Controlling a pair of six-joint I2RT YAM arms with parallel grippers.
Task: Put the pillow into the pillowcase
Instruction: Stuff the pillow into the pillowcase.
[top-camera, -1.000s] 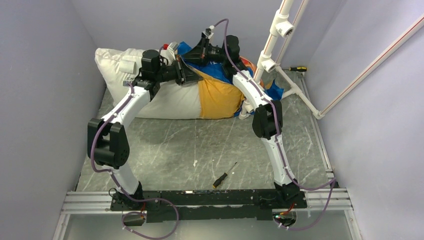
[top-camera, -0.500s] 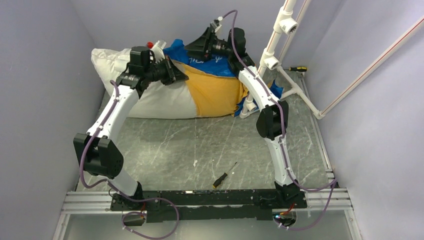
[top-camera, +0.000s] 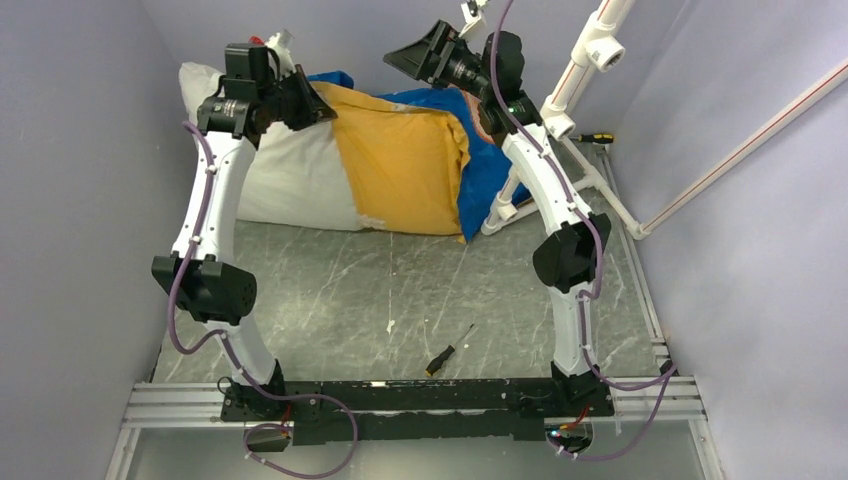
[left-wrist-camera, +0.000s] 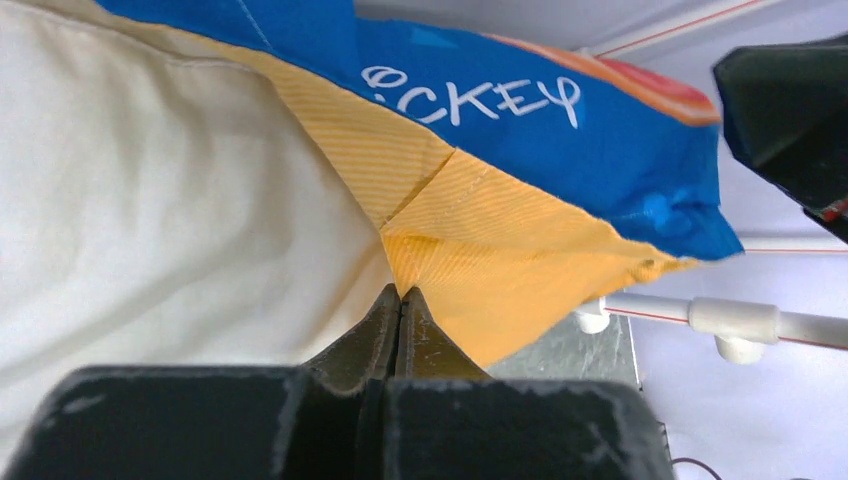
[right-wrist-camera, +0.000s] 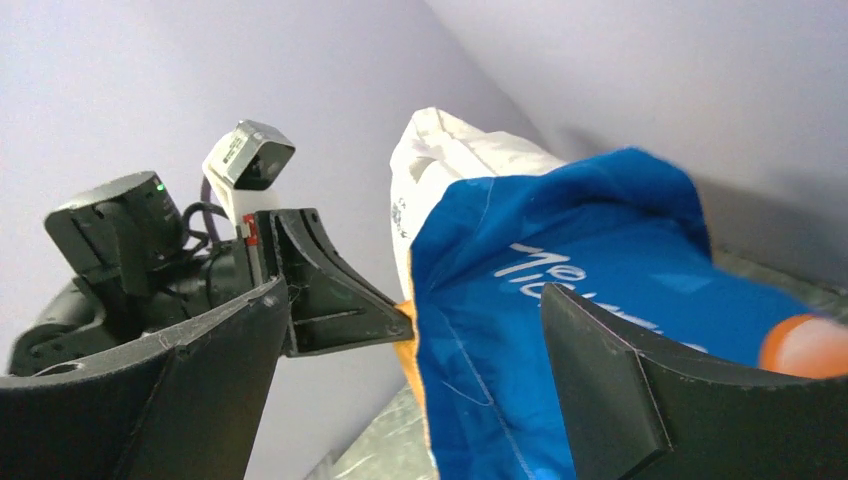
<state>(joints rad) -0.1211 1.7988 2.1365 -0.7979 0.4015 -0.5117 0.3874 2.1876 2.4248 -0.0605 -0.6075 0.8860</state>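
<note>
Because our left end effector (left-wrist-camera: 400, 295) is clamped on the orange hem of the pillowcase (top-camera: 400, 160), holding its mouth up over the pillow (top-camera: 290, 180) lying half covered along the far edge of the bench (top-camera: 400, 290), we judge the right end effector (top-camera: 398, 55), jaws apart and empty above the blue side, free to regrip.

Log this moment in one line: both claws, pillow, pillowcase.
left claw: shut on pillowcase edge | right claw: open, holding nothing | pillow: partly in pillowcase, white end out
</note>
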